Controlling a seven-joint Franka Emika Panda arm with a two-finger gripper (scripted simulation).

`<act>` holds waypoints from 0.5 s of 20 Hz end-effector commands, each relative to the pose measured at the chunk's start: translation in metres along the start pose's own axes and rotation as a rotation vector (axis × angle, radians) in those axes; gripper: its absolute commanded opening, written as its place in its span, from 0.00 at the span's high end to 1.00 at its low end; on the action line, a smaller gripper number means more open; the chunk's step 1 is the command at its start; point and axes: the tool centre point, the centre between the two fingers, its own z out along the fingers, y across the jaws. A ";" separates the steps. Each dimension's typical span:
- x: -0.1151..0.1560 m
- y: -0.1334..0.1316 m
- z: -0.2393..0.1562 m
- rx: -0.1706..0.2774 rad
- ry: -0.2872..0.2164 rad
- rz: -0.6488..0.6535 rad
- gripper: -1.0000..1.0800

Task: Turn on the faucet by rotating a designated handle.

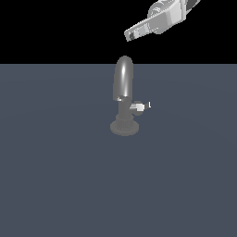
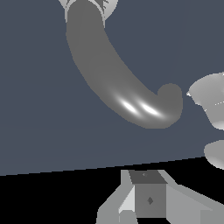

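Observation:
The faucet (image 1: 124, 95) stands on the grey floor in the middle of the exterior view, its glossy arched spout (image 1: 124, 76) rising over a round flared base (image 1: 125, 127). The handle (image 1: 138, 107) is a short light-grey stub on the column's exterior-view right, ending in a thin white bar (image 1: 149, 105). My gripper (image 1: 129, 35) hangs in the air above the spout and slightly to its exterior-view right, well apart from the handle. In the wrist view the spout (image 2: 118, 83) curves across the picture beyond my gripper (image 2: 146, 192). No gap shows between the fingers, and nothing is held.
A flat dark grey-blue floor (image 1: 55, 176) spreads around the faucet, with black background behind it. Light-grey rounded parts (image 2: 212, 103) show at the edge of the wrist view; I cannot tell which part of the faucet they are.

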 end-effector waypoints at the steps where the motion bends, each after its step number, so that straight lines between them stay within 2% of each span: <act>1: 0.014 -0.004 -0.002 0.019 -0.045 0.040 1.00; 10: 0.061 -0.011 -0.005 0.082 -0.187 0.170 1.00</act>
